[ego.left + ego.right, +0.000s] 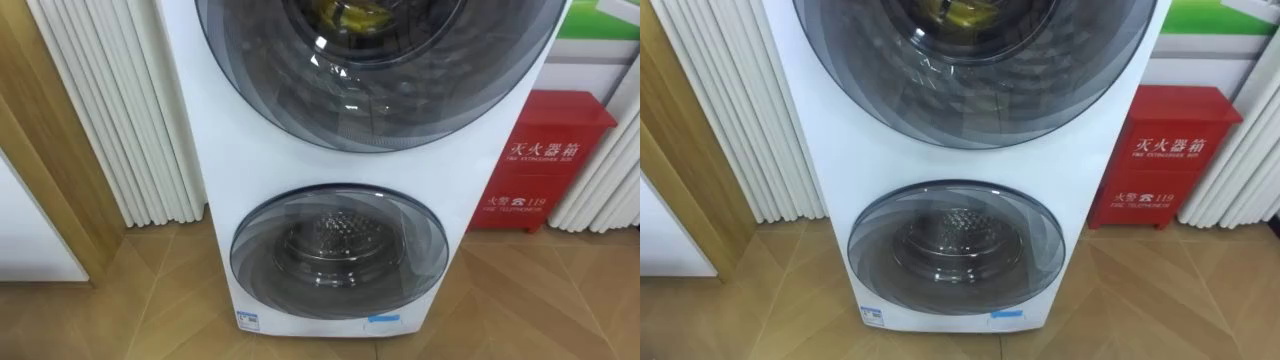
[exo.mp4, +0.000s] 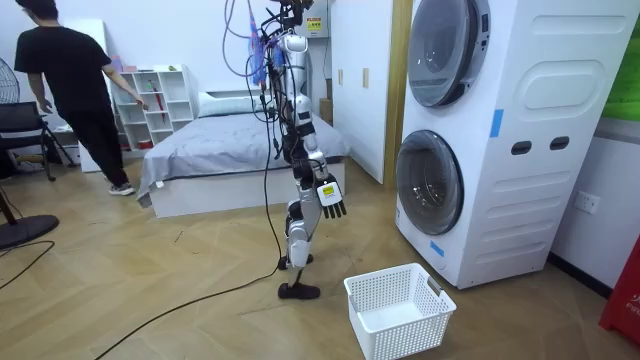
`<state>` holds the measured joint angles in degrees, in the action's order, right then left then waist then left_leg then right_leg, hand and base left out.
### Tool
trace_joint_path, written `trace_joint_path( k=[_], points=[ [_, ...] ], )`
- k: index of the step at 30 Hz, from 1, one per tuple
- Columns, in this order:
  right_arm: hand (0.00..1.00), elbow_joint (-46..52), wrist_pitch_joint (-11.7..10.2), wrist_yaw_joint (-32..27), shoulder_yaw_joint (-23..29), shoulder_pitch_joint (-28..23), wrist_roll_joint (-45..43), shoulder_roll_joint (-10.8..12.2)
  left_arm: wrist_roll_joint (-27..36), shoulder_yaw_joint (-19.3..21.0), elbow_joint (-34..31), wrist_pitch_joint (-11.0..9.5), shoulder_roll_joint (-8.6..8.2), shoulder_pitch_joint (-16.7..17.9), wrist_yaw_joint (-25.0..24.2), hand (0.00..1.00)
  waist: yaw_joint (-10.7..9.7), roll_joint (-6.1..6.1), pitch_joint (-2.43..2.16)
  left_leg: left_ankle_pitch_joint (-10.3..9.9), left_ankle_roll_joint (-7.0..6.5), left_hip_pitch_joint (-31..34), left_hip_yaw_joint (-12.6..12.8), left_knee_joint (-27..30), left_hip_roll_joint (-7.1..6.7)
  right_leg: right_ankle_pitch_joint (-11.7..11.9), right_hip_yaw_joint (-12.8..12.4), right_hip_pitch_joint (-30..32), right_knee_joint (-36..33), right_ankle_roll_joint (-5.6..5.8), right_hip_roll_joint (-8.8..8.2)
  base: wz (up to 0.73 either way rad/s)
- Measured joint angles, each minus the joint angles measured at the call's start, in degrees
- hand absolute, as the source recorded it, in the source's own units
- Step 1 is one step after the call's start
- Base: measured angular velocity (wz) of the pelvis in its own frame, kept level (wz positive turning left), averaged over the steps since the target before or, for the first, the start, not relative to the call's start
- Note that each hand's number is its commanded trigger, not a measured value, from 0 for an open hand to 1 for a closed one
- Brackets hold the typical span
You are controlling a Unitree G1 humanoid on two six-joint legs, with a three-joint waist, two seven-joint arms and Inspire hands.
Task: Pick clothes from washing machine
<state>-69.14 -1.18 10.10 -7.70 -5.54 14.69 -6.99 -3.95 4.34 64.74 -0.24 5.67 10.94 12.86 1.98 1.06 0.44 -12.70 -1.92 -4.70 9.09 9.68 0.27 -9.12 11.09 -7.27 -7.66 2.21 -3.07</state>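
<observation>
The robot stands on the wooden floor facing the stacked washing machine [image 2: 520, 150], a little way from it. Its right hand [image 2: 331, 197] hangs at its side, fingers apart and relaxed, holding nothing. Yellow clothes [image 1: 348, 15] lie inside the upper drum, behind the closed upper door [image 1: 400, 90]. The lower door [image 1: 338, 250] is closed too. A white laundry basket [image 2: 398, 310] sits on the floor near the machine, and a red fire-extinguisher box [image 1: 545, 160] stands to the machine's right.
</observation>
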Motion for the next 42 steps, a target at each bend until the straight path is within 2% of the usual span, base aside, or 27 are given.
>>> trace_joint_path(
  k=[14, 21, 23, 24, 26, 28, 29, 31, 34, 35, 38, 40, 42],
  points=[
    [0.0, -0.84, 0.01, 0.66, -0.05, 0.52, 0.54, -0.02, 0.26, -0.02, -0.01, 0.0, -0.04, -0.16, -0.16, 0.0, 0.0, -0.17, 0.02, 0.0, 0.0, 0.0, -0.14, -0.1, -0.02, 0.0, -0.15, 0.04, 0.0, 0.0, -0.01, 0.0],
    [0.0, -0.78, 0.01, -0.15, 0.33, 0.26, 3.01, 0.0, 4.48, 0.04, -0.13, -0.11, -0.01, 0.64, -1.21, 0.0, -0.11, 0.09, -0.08, 0.01, -0.01, -0.34, -0.18, -0.12, -0.03, 0.0, -0.28, -0.25, 0.0, 0.0, -0.02, 0.0],
    [0.0, 0.44, 0.12, -0.72, 2.37, 0.14, 3.21, -0.04, 4.39, 0.31, -0.4, -0.49, -0.01, 0.75, -1.54, 0.0, -0.1, 0.19, -0.07, 0.01, -0.01, -0.66, -0.19, -0.13, -0.04, 0.0, -0.27, -0.36, 0.0, 0.0, -0.07, 0.0],
    [0.0, 2.18, 0.09, -0.94, 4.04, 0.11, 3.53, -0.25, 4.32, 1.11, -0.35, -0.73, -0.01, 0.67, -2.24, 0.0, -0.13, 0.12, 0.14, 0.01, -0.02, -0.8, -0.15, -0.13, 0.01, 0.0, -0.28, -0.49, 0.0, 0.0, -0.1, 0.0],
    [0.0, 5.82, 0.02, -2.09, 6.51, 0.25, 3.94, -0.5, 4.41, 2.04, -0.24, -1.19, 0.01, 0.58, -2.55, 0.0, -0.02, 0.13, 0.17, 0.01, -0.02, -0.88, -0.13, -0.09, -0.01, 0.0, -0.26, -0.55, -0.06, 0.0, -0.11, -0.03],
    [0.0, 14.07, -0.01, -5.04, 9.36, 1.02, 4.99, -0.62, 4.37, 2.37, -0.25, -1.57, 0.22, 0.25, -3.13, 0.0, -0.09, 0.02, 0.23, 0.01, -0.02, -0.83, -0.13, -0.03, -0.12, 0.0, -0.29, -0.63, -0.06, 0.0, -0.1, -0.03],
    [0.0, 16.43, -0.09, -5.78, 9.66, 1.28, 5.16, -0.76, 4.36, 2.37, -0.22, -1.62, 0.28, 0.39, -3.3, 0.0, -0.11, 0.01, 0.22, 0.01, -0.02, -0.86, -0.13, -0.03, -0.12, 0.0, -0.25, -0.7, -0.06, 0.0, -0.1, 0.0],
    [0.0, 28.26, -0.12, -8.56, 11.6, 1.92, 5.13, -1.11, 4.22, 3.47, -0.19, -2.28, 0.32, 0.63, -3.36, 0.0, 0.04, 0.1, 0.14, 0.03, 0.0, -1.06, -0.02, 0.04, -0.07, 0.0, -0.1, -0.63, -0.07, 0.0, -0.06, -0.04],
    [0.0, 41.41, -0.94, -10.76, 11.97, 3.76, 7.42, -2.61, 3.73, 4.49, -0.18, -2.24, 0.85, 1.07, -3.37, 0.0, -0.28, 0.59, 0.34, 0.17, 0.11, -1.42, -0.11, 0.06, -0.04, 0.0, -0.14, -0.92, -0.01, 0.0, 0.01, 0.0],
    [0.0, 42.72, -1.23, -10.99, 12.31, 4.3, 7.97, -2.9, 3.67, 4.51, -0.12, -2.24, 0.94, 1.21, -3.37, 0.0, -0.22, 0.76, 0.38, 0.17, 0.11, -1.67, -0.11, 0.03, -0.03, 0.0, -0.16, -0.97, -0.01, 0.0, 0.03, 0.05],
    [0.0, 48.27, -1.29, -13.49, 14.01, 6.3, 10.11, -3.17, 1.98, 4.69, 0.0, -1.61, 1.41, 2.4, -3.37, 0.0, 0.1, 1.8, -0.04, 0.17, 0.11, -1.62, -0.1, -0.02, -0.01, 0.0, -0.13, -0.83, -0.12, 0.0, 0.06, 0.03],
    [0.0, 50.23, -1.22, -14.78, 14.21, 8.41, 10.33, -3.27, 0.87, 5.87, -0.02, 0.09, 1.64, 2.89, -3.44, 0.0, 0.02, 2.51, -0.43, 0.17, 0.11, -1.02, -0.49, 0.23, -0.06, 0.0, -0.1, -0.82, -0.14, 0.0, 0.02, 0.02],
    [0.0, 50.23, -1.14, -16.09, 14.2, 9.8, 10.42, -4.05, 0.43, 6.0, 0.24, 1.09, 1.97, 3.39, -3.5, 0.0, 0.05, 2.58, -0.46, 0.17, 0.11, -1.04, -0.59, 0.29, -0.11, 0.0, -0.28, -0.87, -0.14, 0.0, -0.01, 0.03]
  ],
)
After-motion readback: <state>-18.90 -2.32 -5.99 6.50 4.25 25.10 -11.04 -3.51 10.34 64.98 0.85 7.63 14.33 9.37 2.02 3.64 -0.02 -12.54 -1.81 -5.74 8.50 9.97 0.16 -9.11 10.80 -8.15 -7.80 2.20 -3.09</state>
